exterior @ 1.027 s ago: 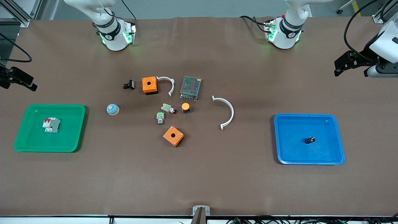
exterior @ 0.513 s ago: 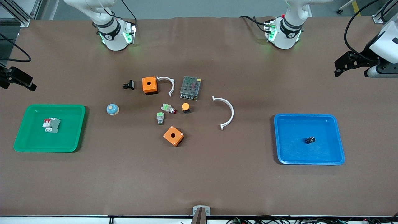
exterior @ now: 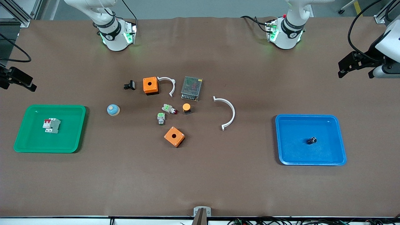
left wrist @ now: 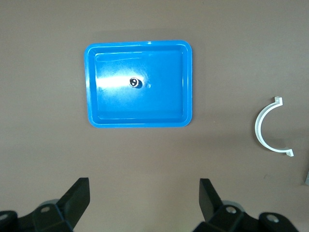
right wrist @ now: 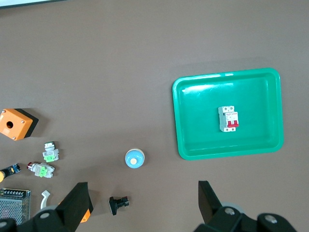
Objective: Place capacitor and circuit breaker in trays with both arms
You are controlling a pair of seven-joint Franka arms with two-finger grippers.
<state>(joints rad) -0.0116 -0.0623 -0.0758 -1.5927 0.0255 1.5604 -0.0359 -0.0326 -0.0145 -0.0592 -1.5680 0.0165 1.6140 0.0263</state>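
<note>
Only the left tool (exterior: pixel 345 66) has shifted slightly outward, jaws wide; the right tool (exterior: pixel 19 82) is wide too. Capacitor (exterior: pixel 311 140) lies in the blue tray (exterior: pixel 340 156), circuit breaker (exterior: pixel 51 125) in the green tray (exterior: pixel 79 137). Little risk remains; the round capacitor might roll if bumped.

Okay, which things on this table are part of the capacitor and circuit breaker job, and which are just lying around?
Part of the job:
capacitor, in the blue tray
circuit breaker, in the green tray

Just lying about:
two orange boxes
two white curved clips
mesh-topped metal box
blue knob
</note>
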